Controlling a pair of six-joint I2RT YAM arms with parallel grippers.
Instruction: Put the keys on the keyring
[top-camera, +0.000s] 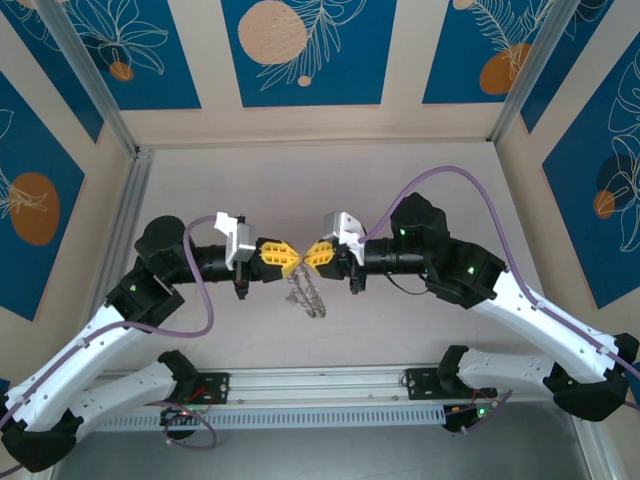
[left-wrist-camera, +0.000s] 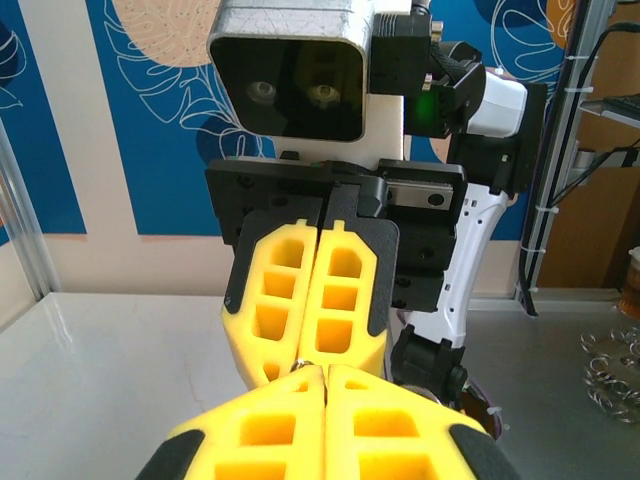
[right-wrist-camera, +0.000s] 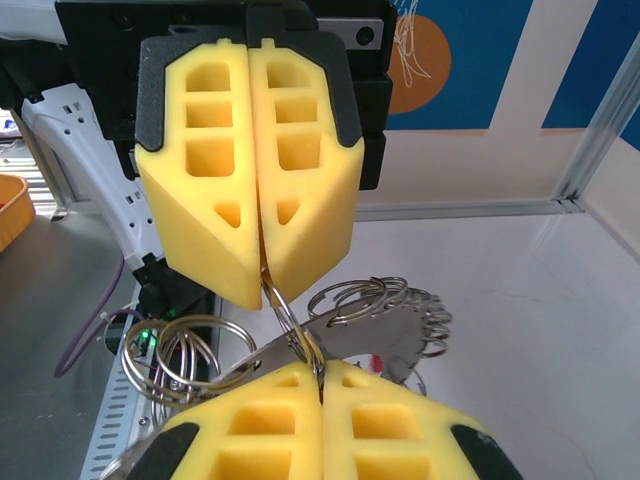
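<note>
My two grippers meet tip to tip above the middle of the table, left gripper and right gripper. Both are shut on one thin loop of the keyring, which runs from the left gripper down into the right gripper. The rest of the keyring hangs below as a silvery bunch of rings and flat metal pieces. A tiny red key head peeks out behind the metal, just above my right fingers. In the left wrist view a sliver of ring shows at the left gripper.
The white table is walled by blue patterned panels and aluminium posts. A rail runs along the near edge between the arm bases. Loose rings lie off to one side. An orange object sits at the frame's edge.
</note>
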